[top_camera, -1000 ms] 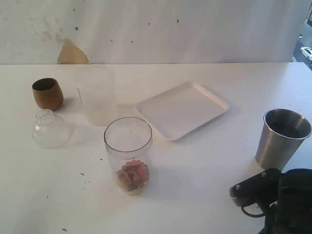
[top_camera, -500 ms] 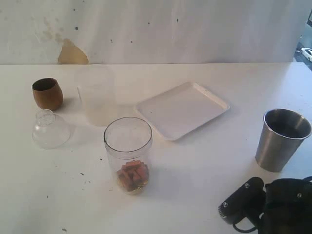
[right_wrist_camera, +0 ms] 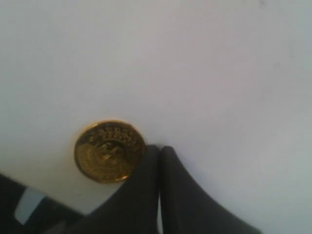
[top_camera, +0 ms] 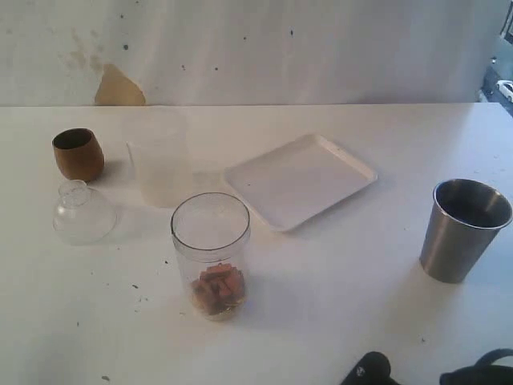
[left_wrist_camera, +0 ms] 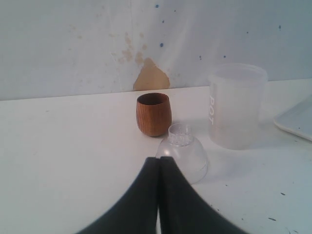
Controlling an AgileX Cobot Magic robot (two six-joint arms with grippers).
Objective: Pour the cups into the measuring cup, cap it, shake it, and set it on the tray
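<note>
The clear measuring cup stands mid-table with orange pieces at its bottom. The brown wooden cup sits at the far left. The steel tumbler stands upright at the right. The white tray lies behind the measuring cup; its corner shows in the left wrist view. My left gripper is shut and empty, held up well back from the clear dome lid. My right gripper is shut and empty over bare table; only a dark part of that arm shows at the exterior view's bottom edge.
A frosted translucent cup stands between the wooden cup and the tray. A round gold disc lies on the table beside my right fingers. A stained wall backs the table.
My right arm has drawn back and down toward the bottom edge of the exterior view, leaving the steel tumbler standing alone. The objects on the table have not moved.
</note>
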